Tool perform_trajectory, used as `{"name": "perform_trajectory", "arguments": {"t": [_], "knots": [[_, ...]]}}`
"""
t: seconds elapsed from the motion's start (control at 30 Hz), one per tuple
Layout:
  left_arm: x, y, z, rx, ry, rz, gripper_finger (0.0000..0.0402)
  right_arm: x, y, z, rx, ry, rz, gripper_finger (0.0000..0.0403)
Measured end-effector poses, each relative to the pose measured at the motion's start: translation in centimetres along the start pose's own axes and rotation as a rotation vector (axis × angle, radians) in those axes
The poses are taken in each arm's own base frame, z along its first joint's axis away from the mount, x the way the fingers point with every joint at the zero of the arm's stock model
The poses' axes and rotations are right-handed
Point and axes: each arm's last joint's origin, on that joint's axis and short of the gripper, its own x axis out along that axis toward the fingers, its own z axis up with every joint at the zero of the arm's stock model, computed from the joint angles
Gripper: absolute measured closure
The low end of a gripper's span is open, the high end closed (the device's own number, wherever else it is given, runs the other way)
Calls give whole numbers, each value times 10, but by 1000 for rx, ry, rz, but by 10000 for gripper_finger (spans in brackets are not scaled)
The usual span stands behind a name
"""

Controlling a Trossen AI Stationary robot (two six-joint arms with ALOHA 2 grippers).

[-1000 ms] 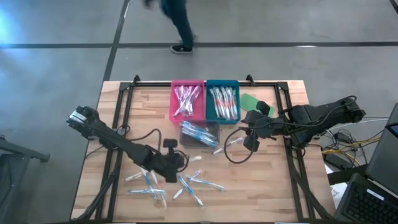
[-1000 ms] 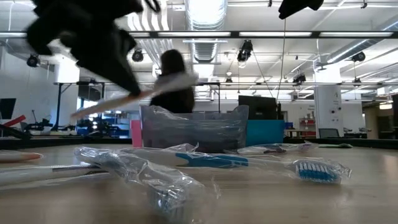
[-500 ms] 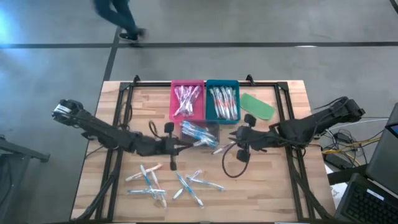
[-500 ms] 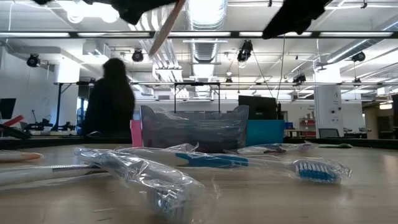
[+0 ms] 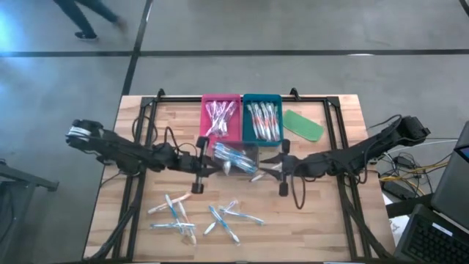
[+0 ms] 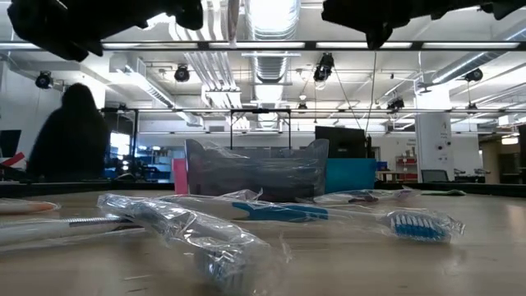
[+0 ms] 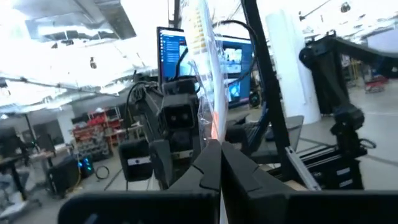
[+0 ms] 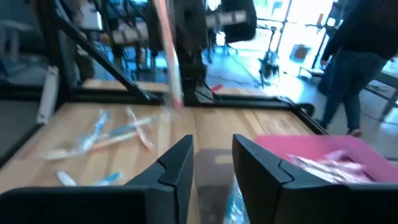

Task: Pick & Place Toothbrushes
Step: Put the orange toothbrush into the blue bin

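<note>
Two dark jointed arms; looping black cables; blocky black claw fingers (image 8: 177, 171)

Both arms reach in high toward the clear tray (image 5: 236, 156) at the table's middle. The left arm stretches from the left edge, its gripper (image 5: 207, 167) just beside the tray's left end, fingers (image 7: 208, 165) pressed together on a wrapped toothbrush (image 7: 205, 68) that stands up from them. The right arm extends from the right edge, its gripper (image 5: 272, 169) just right of the tray, its fingers (image 8: 180, 163) parted and holding nothing.
</note>
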Motion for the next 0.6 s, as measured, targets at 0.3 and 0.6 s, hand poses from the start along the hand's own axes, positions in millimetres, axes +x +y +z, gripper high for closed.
{"name": "perform_trajectory", "arguments": {"t": [0.3, 0.6], "knots": [[28, 0, -16, 47, -29, 10, 401, 0, 2, 9, 22, -63, 57, 242], [74, 2, -27, 87, -47, 8, 401, 0, 2, 9, -4, -63, 56, 211]]}}
